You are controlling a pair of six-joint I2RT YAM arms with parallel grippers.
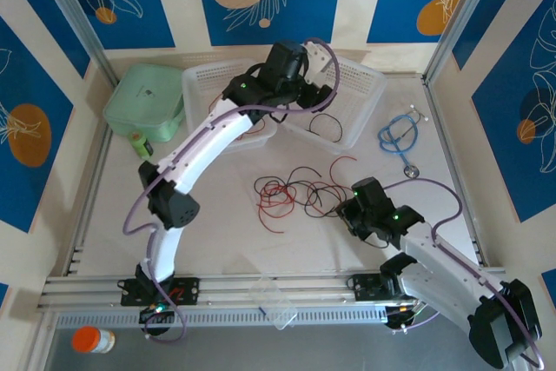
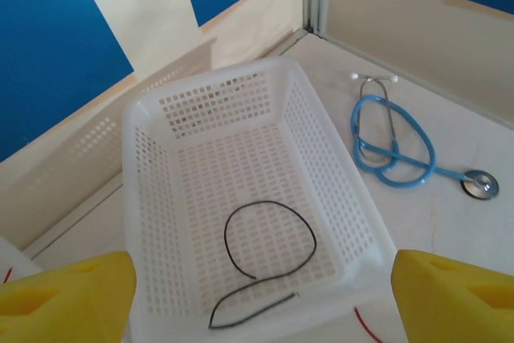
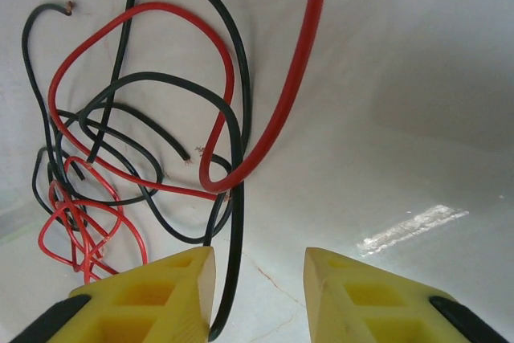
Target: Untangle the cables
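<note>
A tangle of thin red and black cables [image 1: 294, 193] lies mid-table. My right gripper [image 1: 352, 208] sits at the tangle's right edge. In the right wrist view it [image 3: 259, 267] is partly closed, low over the table, with one black cable [image 3: 235, 263] running just inside its left finger and a red cable [image 3: 297, 70] looping ahead. My left gripper [image 1: 302, 91] hovers at the back over the right white basket [image 1: 369, 84]. Its yellow fingers [image 2: 72, 295] stand wide apart around nothing; the gripper [image 2: 261, 287] is open. A single black cable [image 2: 313, 238] lies curled on that basket's floor [image 2: 209, 86].
A second white basket [image 1: 204, 84] and a green lidded box [image 1: 143, 97] stand back left, with a small green bottle [image 1: 142, 143] beside them. A light-blue stethoscope [image 1: 401, 136] lies at the right. A clear plastic piece [image 1: 274, 301] and an orange-capped bottle [image 1: 91, 339] rest near the front rail.
</note>
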